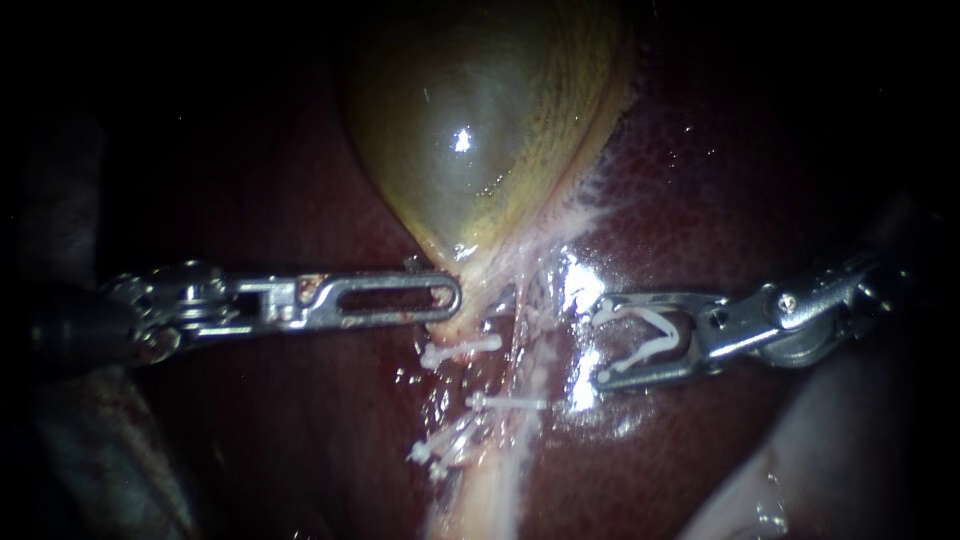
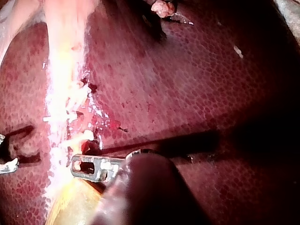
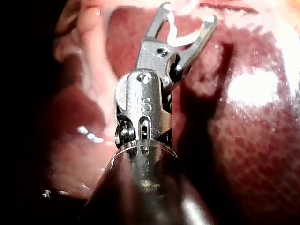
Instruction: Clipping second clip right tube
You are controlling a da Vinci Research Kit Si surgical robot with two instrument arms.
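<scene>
The yellow-green gallbladder (image 1: 470, 130) narrows to a neck where my left instrument (image 1: 445, 297) has its jaws shut on the tissue; the left wrist view shows this left instrument (image 2: 86, 167) beside the yellow wall. Pale tubes (image 1: 520, 345) run down from the neck. They carry four white clips: the upper clip (image 1: 460, 348), the middle clip (image 1: 505, 402) and the two lower clips (image 1: 435, 450). To their right my right instrument (image 1: 602, 342) holds a white V-shaped clip (image 1: 645, 340) between wide-spread jaws, clear of the tubes. That right instrument (image 3: 187, 28) also shows in the right wrist view.
Dark red liver (image 1: 700, 180) surrounds the tubes, with a wet glare patch (image 1: 580, 290) just ahead of the right jaws. Pale tissue (image 1: 800, 480) lies at the lower right. In the left wrist view one of the right instrument's jaw tips (image 2: 7, 164) shows beyond the bright tubes (image 2: 65, 108).
</scene>
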